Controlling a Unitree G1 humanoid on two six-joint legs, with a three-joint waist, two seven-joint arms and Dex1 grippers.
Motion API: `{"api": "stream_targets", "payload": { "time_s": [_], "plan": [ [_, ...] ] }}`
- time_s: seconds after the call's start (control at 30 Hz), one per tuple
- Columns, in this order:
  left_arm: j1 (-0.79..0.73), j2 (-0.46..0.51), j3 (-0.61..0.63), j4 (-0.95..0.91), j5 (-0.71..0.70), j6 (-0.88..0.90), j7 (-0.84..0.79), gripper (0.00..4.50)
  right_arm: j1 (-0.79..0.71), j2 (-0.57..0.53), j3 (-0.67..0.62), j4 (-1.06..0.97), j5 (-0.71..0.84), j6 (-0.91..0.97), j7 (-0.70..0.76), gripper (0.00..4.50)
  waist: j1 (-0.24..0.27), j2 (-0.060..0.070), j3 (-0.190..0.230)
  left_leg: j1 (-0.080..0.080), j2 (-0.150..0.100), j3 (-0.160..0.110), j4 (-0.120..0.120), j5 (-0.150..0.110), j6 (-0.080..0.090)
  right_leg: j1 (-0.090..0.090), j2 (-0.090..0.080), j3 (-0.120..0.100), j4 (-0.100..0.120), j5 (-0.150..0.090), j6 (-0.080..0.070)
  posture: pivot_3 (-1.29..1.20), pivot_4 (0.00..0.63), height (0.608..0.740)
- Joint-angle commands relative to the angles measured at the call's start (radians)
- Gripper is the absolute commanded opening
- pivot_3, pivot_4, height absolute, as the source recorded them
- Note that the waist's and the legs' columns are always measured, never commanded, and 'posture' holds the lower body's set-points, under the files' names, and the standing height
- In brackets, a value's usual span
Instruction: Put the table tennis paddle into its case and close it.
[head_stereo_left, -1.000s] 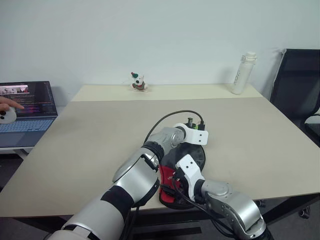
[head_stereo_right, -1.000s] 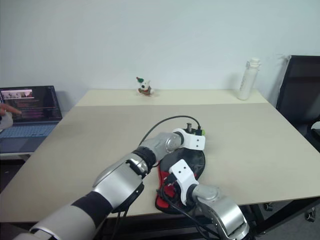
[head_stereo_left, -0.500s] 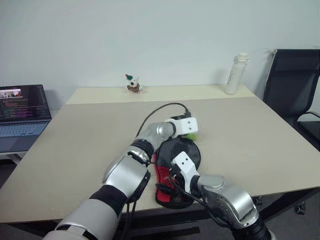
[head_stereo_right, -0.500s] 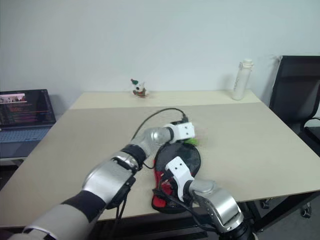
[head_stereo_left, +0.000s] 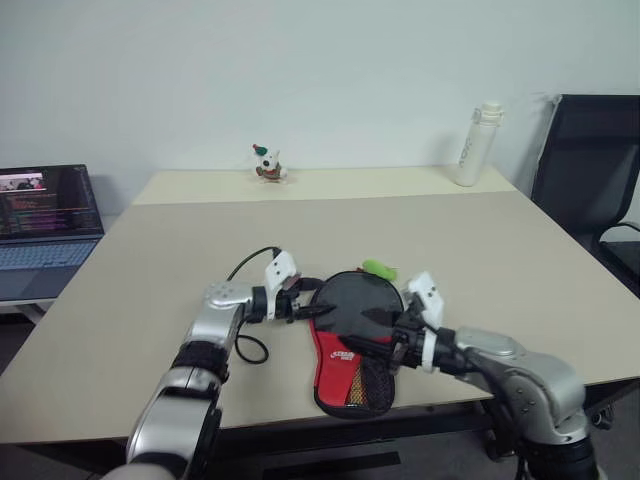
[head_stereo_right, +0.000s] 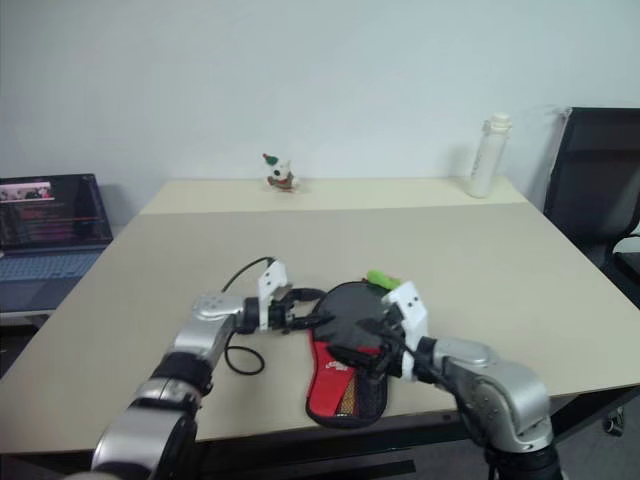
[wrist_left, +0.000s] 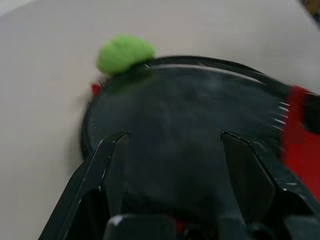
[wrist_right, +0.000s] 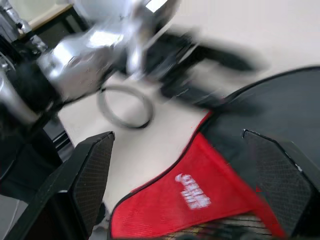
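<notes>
Your case (head_stereo_left: 352, 340) lies flat on the table (head_stereo_left: 150, 260) near its front edge, long axis running toward you, red end nearest, green pull (head_stereo_left: 378, 268) at the far rim. Both arms flank it low, roughly level. The left gripper (head_stereo_left: 305, 305), empty and open, sits just beside the round end; the right gripper (head_stereo_left: 392, 340) hangs spread wide over the middle.

paddle unseen, laptop (head_stereo_left: 45, 215) cut off
</notes>
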Motion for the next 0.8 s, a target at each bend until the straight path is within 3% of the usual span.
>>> {"api": "stream_targets", "payload": {
  "time_s": [0.03,0.17,0.27,0.57,0.8],
  "plan": [
    [0.098,0.017,0.021,-0.295,-0.094,0.176,0.061,3.15,-0.041,-0.030,-0.072,0.109,-0.060,-0.083,-0.081,4.50,0.004,0.000,0.000,0.000,0.000,0.000,0.001,0.000,0.000,0.001,0.000,0.000,0.000,0.000,0.000,0.00,0.150,0.740],
    [0.155,0.020,0.002,-0.440,-0.138,0.263,0.111,3.15,-0.066,-0.045,-0.068,0.241,-0.105,-0.158,-0.103,4.50,0.019,0.000,0.000,0.002,-0.001,0.000,0.001,0.000,0.000,0.004,-0.001,-0.001,-0.001,0.000,0.000,0.00,0.150,0.740],
    [0.121,0.012,-0.026,-0.417,-0.124,0.239,0.135,3.15,-0.090,-0.063,-0.033,0.269,-0.102,-0.185,-0.067,4.50,0.021,0.000,0.000,0.002,-0.001,0.001,0.001,0.000,0.000,0.004,0.000,0.000,-0.002,0.000,0.000,0.00,0.150,0.740],
    [-0.115,-0.071,-0.154,0.038,0.033,-0.095,0.180,3.15,-0.201,-0.159,0.080,0.417,-0.215,-0.370,0.032,4.50,0.025,0.001,0.000,0.002,-0.002,0.001,0.001,0.000,0.001,0.004,0.000,0.000,-0.004,0.000,0.000,0.00,0.150,0.740],
    [-0.205,-0.110,-0.205,0.363,0.118,-0.286,0.160,3.15,-0.352,-0.138,0.157,0.667,-0.326,-0.535,0.076,4.50,0.019,0.001,0.000,0.001,-0.002,0.002,0.000,-0.001,0.002,0.003,0.000,0.001,-0.004,0.000,0.000,0.00,0.150,0.740]
  ]
}}
